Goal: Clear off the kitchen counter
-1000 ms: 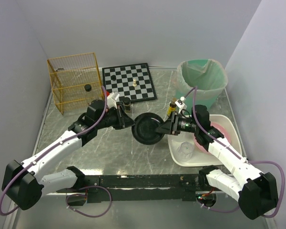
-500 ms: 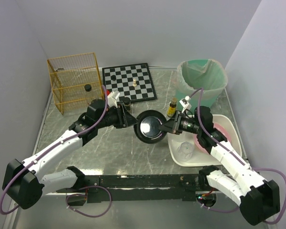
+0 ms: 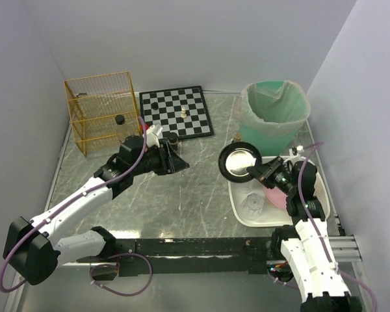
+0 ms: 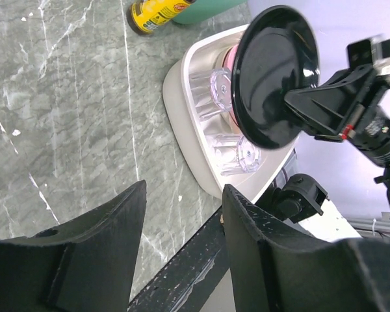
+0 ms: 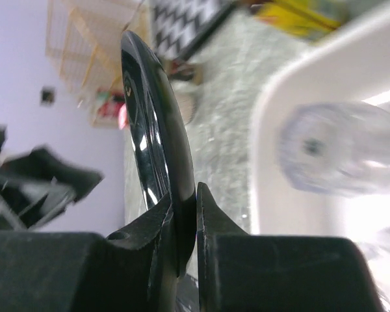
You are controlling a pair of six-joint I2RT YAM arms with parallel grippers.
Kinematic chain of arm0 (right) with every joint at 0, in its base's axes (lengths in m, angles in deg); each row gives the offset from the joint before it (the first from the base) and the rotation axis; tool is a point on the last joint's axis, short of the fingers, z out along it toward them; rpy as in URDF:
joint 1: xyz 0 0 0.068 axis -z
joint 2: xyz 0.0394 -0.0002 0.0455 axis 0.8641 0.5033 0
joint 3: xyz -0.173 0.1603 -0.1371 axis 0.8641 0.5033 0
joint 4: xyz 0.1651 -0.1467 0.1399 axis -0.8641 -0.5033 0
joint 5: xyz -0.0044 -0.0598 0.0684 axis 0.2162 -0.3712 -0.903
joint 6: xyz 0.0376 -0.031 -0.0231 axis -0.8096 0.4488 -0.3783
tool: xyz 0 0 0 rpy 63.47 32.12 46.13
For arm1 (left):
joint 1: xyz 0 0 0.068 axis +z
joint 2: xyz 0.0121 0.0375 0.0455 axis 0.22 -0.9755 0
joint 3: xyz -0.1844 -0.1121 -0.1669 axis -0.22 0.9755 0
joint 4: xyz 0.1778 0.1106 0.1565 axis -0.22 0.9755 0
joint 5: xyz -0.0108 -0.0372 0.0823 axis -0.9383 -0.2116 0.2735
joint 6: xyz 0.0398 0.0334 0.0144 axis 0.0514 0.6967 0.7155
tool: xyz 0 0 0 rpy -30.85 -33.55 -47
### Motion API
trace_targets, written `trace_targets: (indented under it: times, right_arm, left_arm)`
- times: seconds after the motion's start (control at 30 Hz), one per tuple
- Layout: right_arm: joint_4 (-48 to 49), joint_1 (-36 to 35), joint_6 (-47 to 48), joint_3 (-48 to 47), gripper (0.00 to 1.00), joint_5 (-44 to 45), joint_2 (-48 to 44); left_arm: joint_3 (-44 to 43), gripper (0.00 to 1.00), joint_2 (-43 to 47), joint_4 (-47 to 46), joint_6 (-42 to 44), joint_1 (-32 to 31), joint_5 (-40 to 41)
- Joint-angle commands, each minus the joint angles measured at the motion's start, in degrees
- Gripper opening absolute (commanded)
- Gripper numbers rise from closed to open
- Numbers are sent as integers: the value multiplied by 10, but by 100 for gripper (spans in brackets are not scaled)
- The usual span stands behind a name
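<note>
Left gripper (image 3: pixel 180 164): jaws apart, empty, over the kitchen counter (image 3: pixel 195 201) at mid-left. Black plate (image 3: pixel 239 159): tilted, rim pinched by the closed right gripper (image 3: pixel 255 172), above the far-left corner of the white tray (image 3: pixel 236 207). Right arm is nearer; the tray lies below and to the right.

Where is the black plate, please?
Top view, right side: the black plate hangs in the right gripper over the white tray's corner, near the green bin.

One black plate (image 3: pixel 239 160), one white tray (image 3: pixel 238 203), two clear cups (image 4: pixel 237 153).
</note>
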Motion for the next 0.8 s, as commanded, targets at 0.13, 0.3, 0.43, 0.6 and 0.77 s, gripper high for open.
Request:
trace_targets:
  times: [0.13, 0.3, 0.43, 0.6, 0.77]
  right_arm:
    - [-88, 48, -59, 3, 0, 118, -109]
    - [-185, 66, -63, -26, 0, 196, -161]
    - [-246, 71, -77, -42, 0, 249, -181]
    - [-304, 73, -89, -50, 0, 302, -198]
    - [-324, 73, -81, -55, 0, 343, -207]
  left_arm:
    - [8, 54, 29, -4, 11, 1, 4]
    - [12, 54, 28, -8, 8, 1, -4]
    - [12, 53, 25, -11, 10, 1, -9]
    - [10, 53, 19, -7, 21, 1, -15]
    - [9, 52, 15, -3, 31, 2, -21]
